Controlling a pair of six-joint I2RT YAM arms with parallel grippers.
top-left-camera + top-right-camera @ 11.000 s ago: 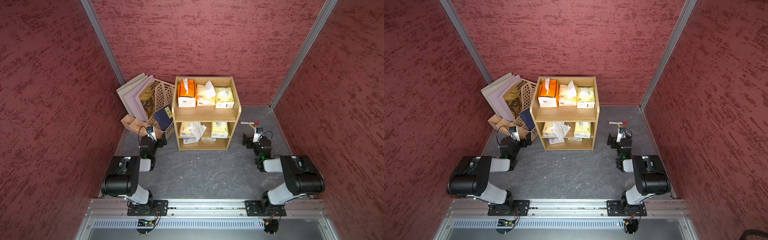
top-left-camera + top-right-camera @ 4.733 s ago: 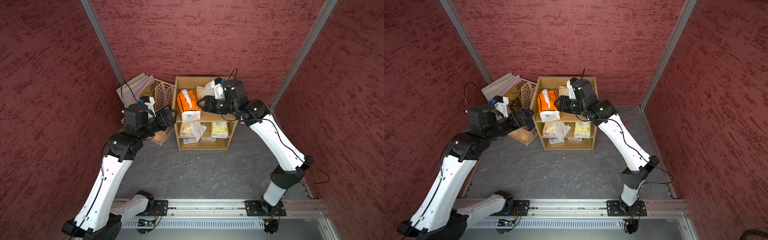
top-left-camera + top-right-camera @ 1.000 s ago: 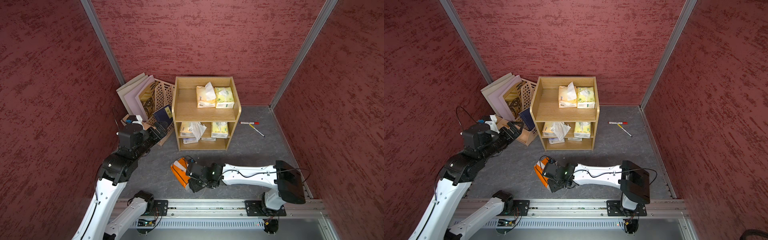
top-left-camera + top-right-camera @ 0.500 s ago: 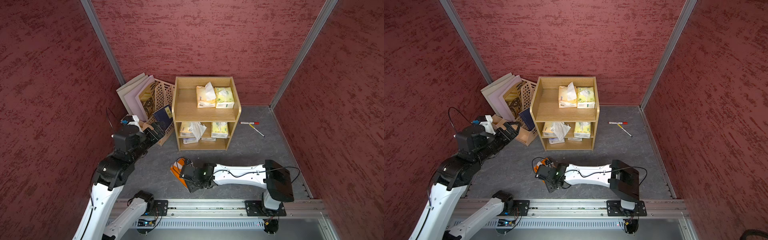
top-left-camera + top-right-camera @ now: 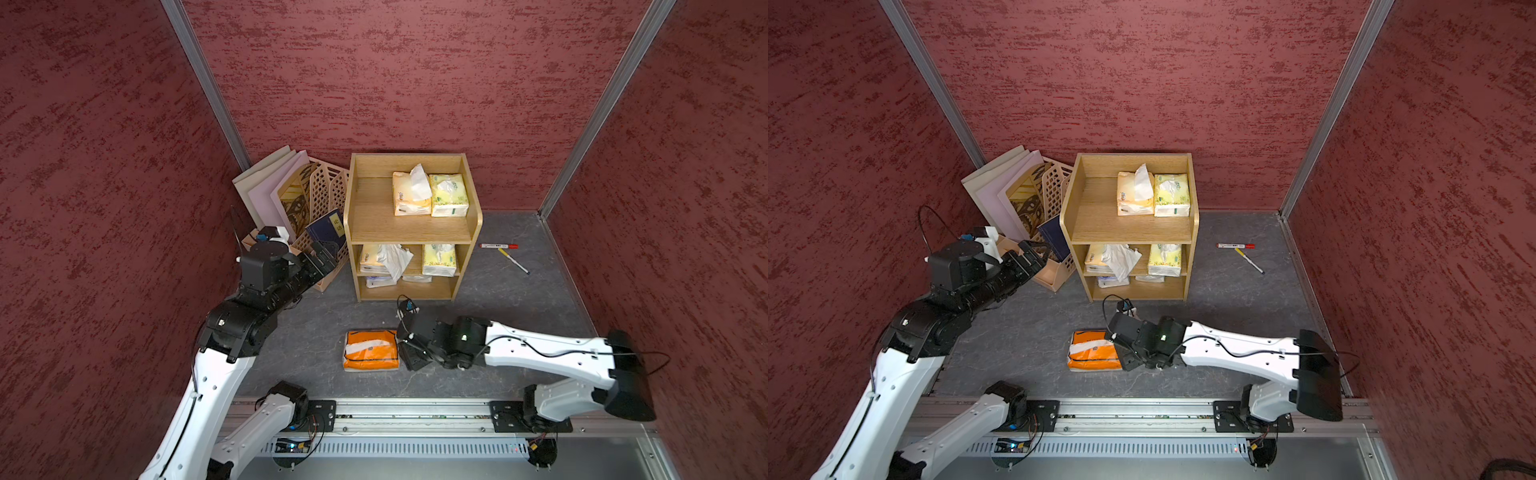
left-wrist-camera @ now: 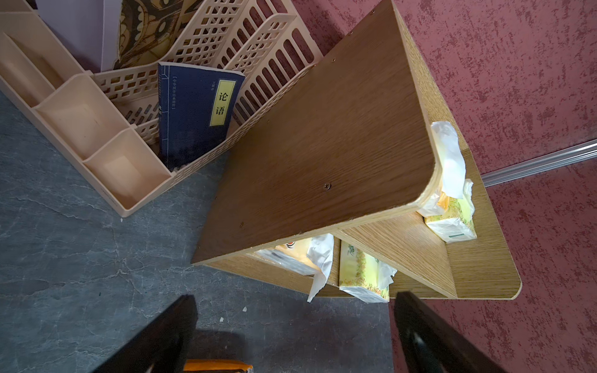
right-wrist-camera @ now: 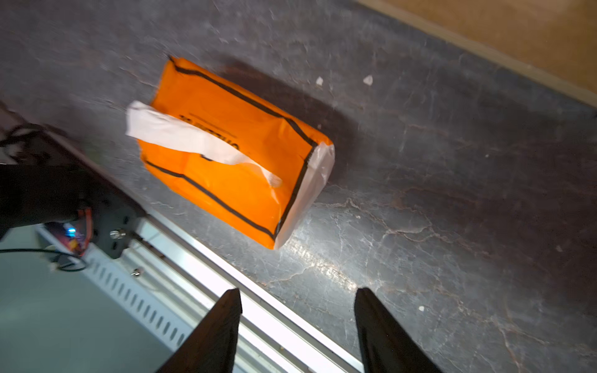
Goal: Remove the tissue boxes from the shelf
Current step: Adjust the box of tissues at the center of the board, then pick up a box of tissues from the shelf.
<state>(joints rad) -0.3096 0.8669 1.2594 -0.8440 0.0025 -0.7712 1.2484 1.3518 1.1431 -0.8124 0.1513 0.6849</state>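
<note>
Orange plastic marks the one tissue pack (image 5: 371, 350) already off the shelf (image 5: 370, 210): it lies flat on the grey floor in front of the unit, long axis parallel to the base rail, white tissue trailing from its slot. The right gripper (image 7: 297, 292) hangs just beside the pack's right end, jaws apart and holding nothing. The left gripper (image 6: 294, 297), jaws also apart and empty, sits by the shelf's left side panel, in front of the lattice file holder (image 5: 328, 191) with its dark blue book (image 6: 193, 113). Two packs share the top tier, a cream one (image 5: 401, 197) with tissue standing up and a pale green one (image 5: 449, 195), touching side by side on the tier's right half, long axes running front to back. Two more stand on the middle tier, one (image 5: 370, 258) with tissue spilling over its front and a yellow one (image 5: 439, 259). On the lowest tier pale packs (image 5: 380, 281) show only as edges, so their number cannot be told. Two pens (image 5: 498, 246) lie on the floor right of the unit. By judgement the left arm is nearer the shelf, but the side panel stands between it and the packs, so a reach would have to come round to the open front.
</note>
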